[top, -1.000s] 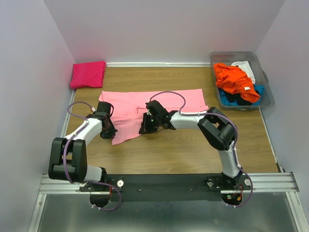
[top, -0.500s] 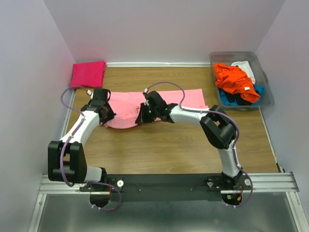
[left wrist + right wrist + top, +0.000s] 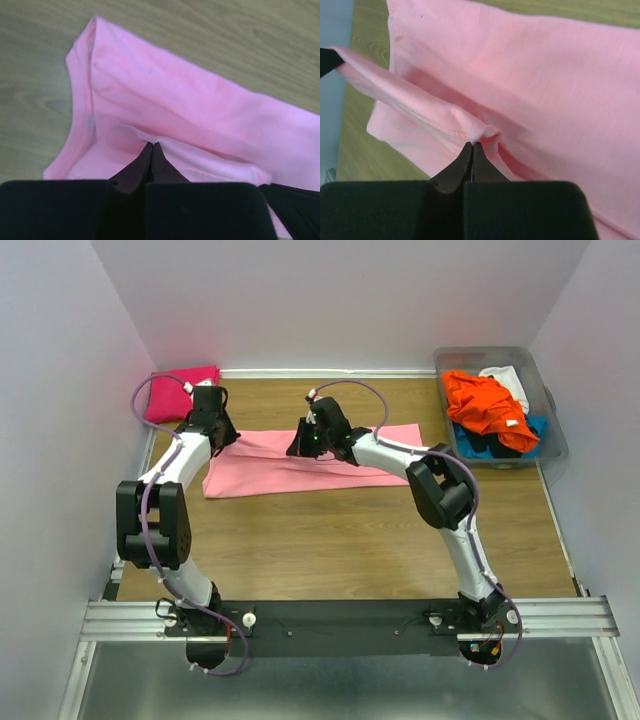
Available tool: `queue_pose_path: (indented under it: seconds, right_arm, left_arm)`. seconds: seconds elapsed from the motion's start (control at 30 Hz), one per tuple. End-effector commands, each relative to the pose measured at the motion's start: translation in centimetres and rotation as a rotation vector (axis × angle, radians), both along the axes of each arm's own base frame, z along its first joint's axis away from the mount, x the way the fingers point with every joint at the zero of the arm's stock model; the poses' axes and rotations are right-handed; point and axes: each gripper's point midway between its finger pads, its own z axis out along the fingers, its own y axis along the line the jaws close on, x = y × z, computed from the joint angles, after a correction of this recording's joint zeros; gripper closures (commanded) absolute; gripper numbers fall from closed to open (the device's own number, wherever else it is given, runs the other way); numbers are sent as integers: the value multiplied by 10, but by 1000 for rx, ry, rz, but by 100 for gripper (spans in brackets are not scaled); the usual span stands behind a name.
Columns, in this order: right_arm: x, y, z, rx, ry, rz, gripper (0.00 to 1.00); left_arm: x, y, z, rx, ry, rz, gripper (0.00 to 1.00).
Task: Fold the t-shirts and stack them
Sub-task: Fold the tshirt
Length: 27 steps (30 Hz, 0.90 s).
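Observation:
A light pink t-shirt (image 3: 330, 465) lies across the middle of the table as a long band, its near half doubled over toward the back. My left gripper (image 3: 222, 437) is shut on that shirt's hem (image 3: 165, 145) near its left end. My right gripper (image 3: 303, 448) is shut on the same hem (image 3: 480, 132) further right, and the edge is stretched between the two. In both wrist views the jaws meet with a pinch of pink cloth at their tips. A folded magenta t-shirt (image 3: 172, 397) lies at the back left corner, partly behind the left arm.
A clear plastic bin (image 3: 552, 430) stands at the back right, holding an orange t-shirt (image 3: 485, 405) on top of white, blue and black ones. Walls close the table at the left, back and right. Bare wood (image 3: 340, 540) shows in front of the pink shirt.
Both grippers have carried the pink shirt's near edge up and away toward the back, laying it over the far half. The right gripper's jaws have closed fully.

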Motion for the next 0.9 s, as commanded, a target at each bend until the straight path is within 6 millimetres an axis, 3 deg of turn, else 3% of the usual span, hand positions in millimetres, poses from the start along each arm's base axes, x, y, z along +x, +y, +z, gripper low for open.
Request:
queue_pose_path:
  seconds: [0.0,0.17,0.23,0.6,0.87]
  right_arm:
    - [24,1,-12,-44,-62,-4,99]
    - [40,-3,-15,-58,-93,-17,98]
    - [45,-6,-15,-64,-102,-20,95]
    - [54,-15,-28,-78,-90,-35,91]
    - [51,-12,-30,-72,-86,-8,85]
  left_arm:
    - [35,5,21,39,-119,-20,100]
    - [53,-1,18,27,-144,-52,100]
    - [56,-3,8,18,-128,-51,100]
    - [41,-1,-44,-37,-5,0,100]
    - [34,5,-51,-43,12,34,100]
